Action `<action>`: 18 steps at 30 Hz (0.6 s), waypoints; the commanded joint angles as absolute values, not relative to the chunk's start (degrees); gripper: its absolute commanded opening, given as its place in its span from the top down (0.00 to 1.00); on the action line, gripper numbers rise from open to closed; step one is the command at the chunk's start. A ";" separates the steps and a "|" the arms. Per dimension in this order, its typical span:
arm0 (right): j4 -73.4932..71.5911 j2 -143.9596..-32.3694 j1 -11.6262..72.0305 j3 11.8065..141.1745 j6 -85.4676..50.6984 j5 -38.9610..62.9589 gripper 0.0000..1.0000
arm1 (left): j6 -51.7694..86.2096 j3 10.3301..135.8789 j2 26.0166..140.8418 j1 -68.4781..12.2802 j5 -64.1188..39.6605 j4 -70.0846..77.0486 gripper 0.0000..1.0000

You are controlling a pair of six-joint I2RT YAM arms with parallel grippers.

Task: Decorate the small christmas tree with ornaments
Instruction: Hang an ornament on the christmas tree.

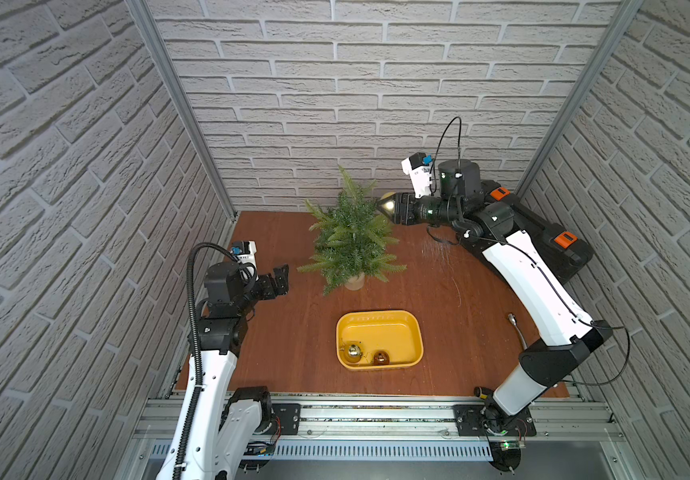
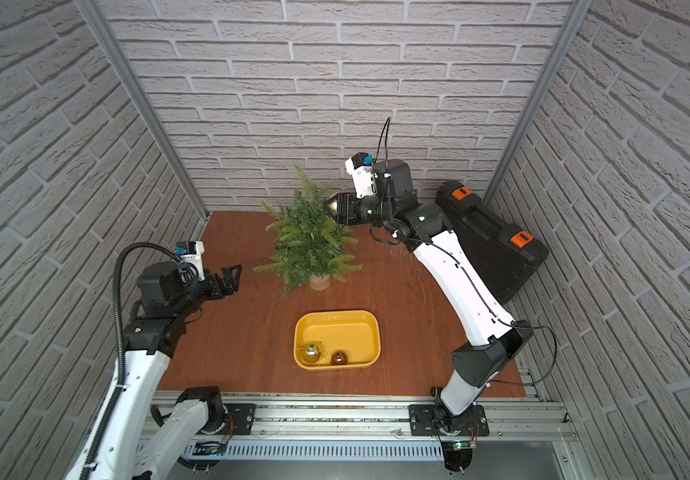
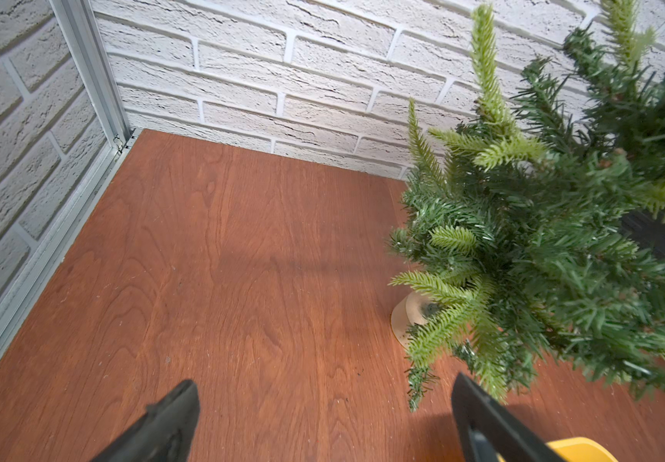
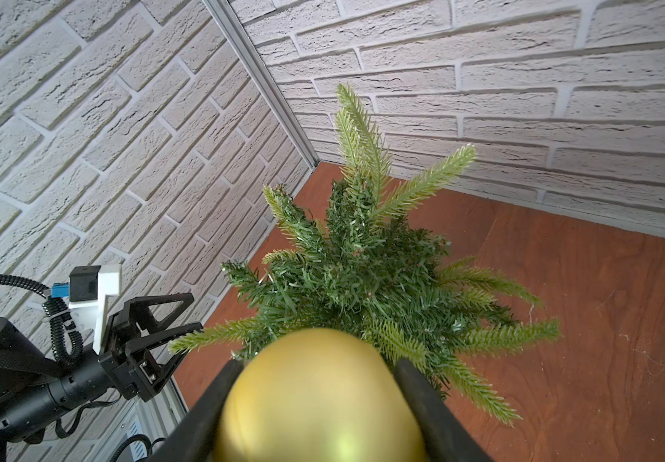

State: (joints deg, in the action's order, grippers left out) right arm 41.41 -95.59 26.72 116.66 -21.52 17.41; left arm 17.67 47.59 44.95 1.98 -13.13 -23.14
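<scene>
While the right gripper clamps the matte gold bauble just beside the top of the tree, which stands in its pot around the middle of the table, the step in hand looks like hanging the first ornament. By the left edge the left gripper hovers wide open and empty, apart from the branches. The next move, I judge, calls for slipping the bauble's loop over a branch tip before the jaws let go. No view shows the loop, so its orientation cannot be told, and a plain release might drop the ball through the foliage. Both top views show what the wrist cameras miss: the shiny bauble and the amber bauble lying in the yellow tray near the front edge. Only the right wrist view shows the fingers pressed on either side of the ball, treetop just beyond.
</scene>
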 commanded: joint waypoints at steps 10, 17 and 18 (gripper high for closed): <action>39.76 -91.69 26.46 114.91 -20.04 16.33 0.53 | 17.57 47.12 44.96 2.40 -13.01 -21.87 0.02; 38.57 -90.83 26.46 112.54 -20.70 17.50 0.53 | 17.58 47.20 45.09 2.54 -13.01 -21.81 0.02; 38.45 -90.72 26.46 112.23 -20.82 17.63 0.53 | 17.58 47.22 45.09 2.54 -13.01 -21.80 0.02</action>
